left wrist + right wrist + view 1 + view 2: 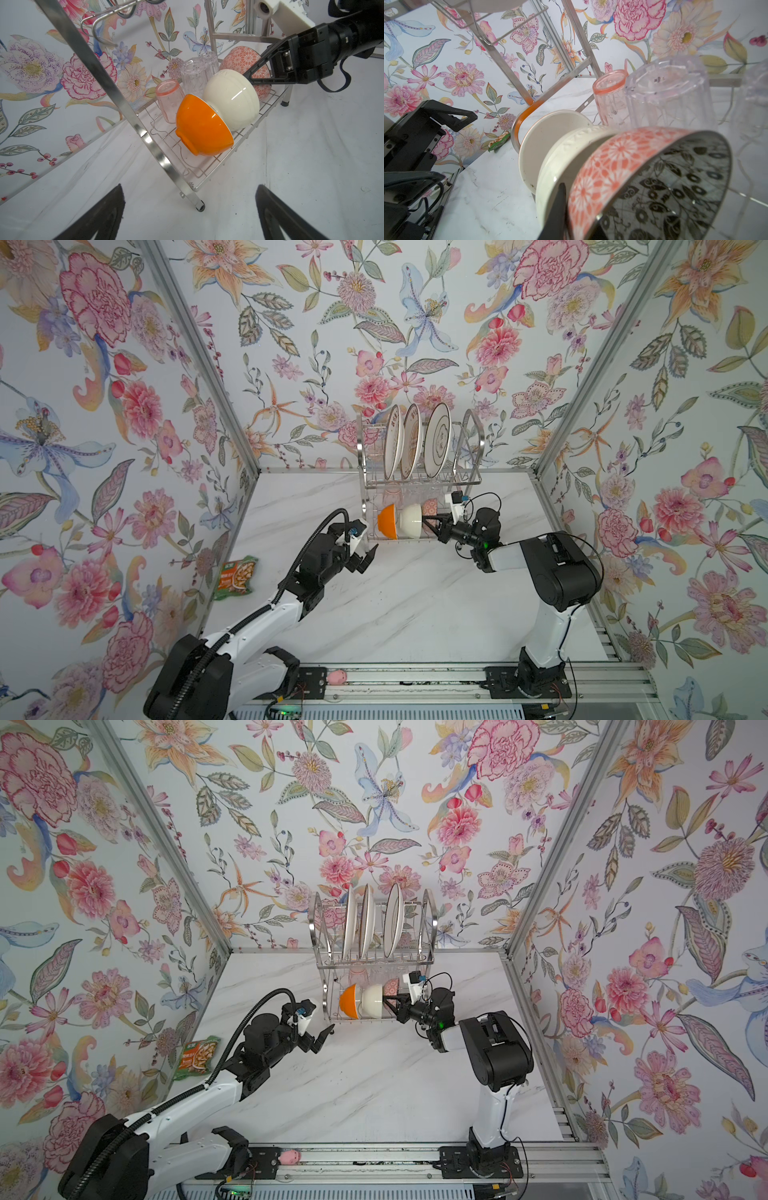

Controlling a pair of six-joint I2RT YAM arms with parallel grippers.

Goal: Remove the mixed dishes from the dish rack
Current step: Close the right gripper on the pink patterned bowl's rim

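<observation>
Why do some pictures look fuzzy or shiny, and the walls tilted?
Right wrist view: the pink-patterned bowl sits very close and blurs, and the clear ribbed tumbler looks soft. Left wrist view: a white glare streak crosses the glossy cream bowl, and the chrome wire dish rack glints. Both top views: the wide lens makes the floral walls splay outward.

Rack (118,97) at worktop (395,614) back; plates (437,439) upper tier; bowls (411,520) lower, tumblers (193,76) behind; packet (236,576) far left.

Right tool (427,523) pinches the pink-patterned bowl (430,504) low in the dish rack (419,482); left tool (368,558) gapes nearby.
</observation>
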